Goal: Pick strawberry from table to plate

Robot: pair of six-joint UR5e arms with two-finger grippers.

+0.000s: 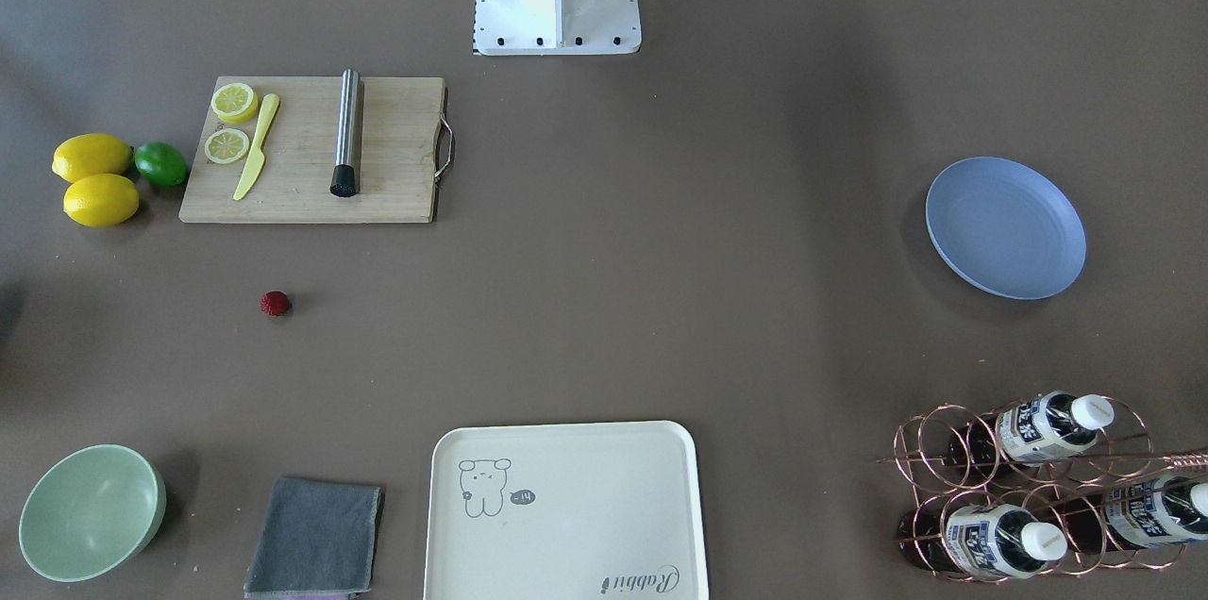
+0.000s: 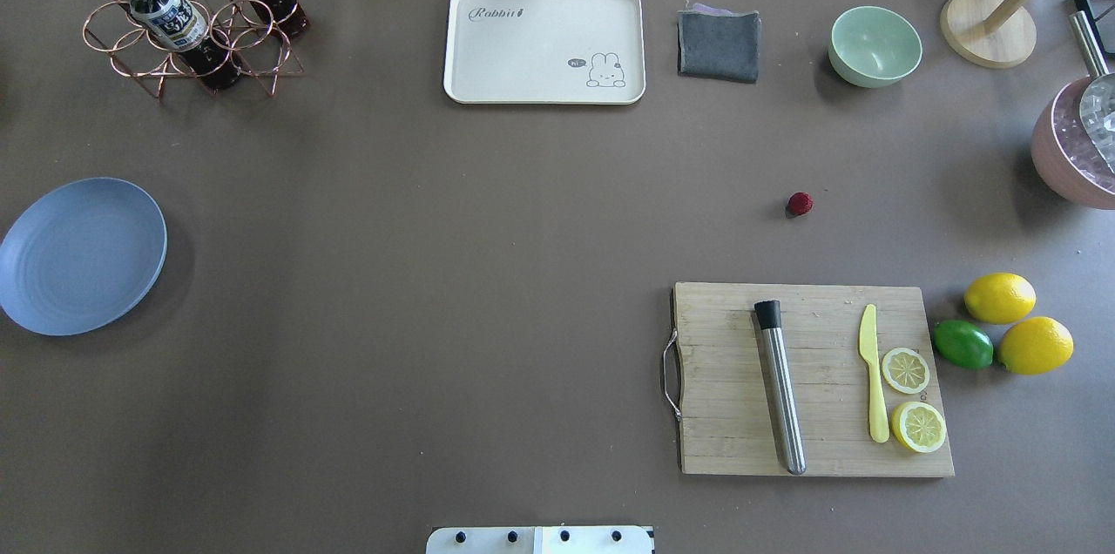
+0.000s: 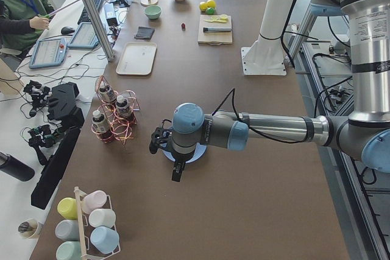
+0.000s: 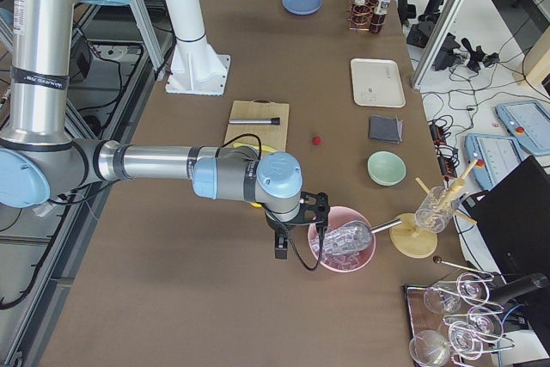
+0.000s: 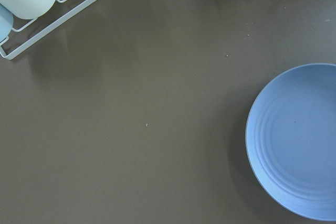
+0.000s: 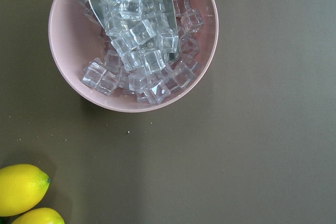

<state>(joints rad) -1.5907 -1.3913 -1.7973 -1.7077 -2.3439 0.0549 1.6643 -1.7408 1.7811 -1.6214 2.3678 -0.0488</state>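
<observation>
Well, the strawberry (image 2: 800, 204) sat alone on the brown tabletop (image 2: 435, 275), right of the middle in the overhead view and a little above the wooden cutting board (image 2: 810, 380). It looked round, with no long side. The blue plate (image 2: 78, 256) was far off at the left edge. The right end effector (image 4: 281, 251) hung by the pink bowl of ice cubes (image 6: 134, 40), and in the right-side view the berry lay up and right of it. That arm looked nearer. The left end effector (image 3: 177, 173) hung beside the plate. Both were open.
</observation>
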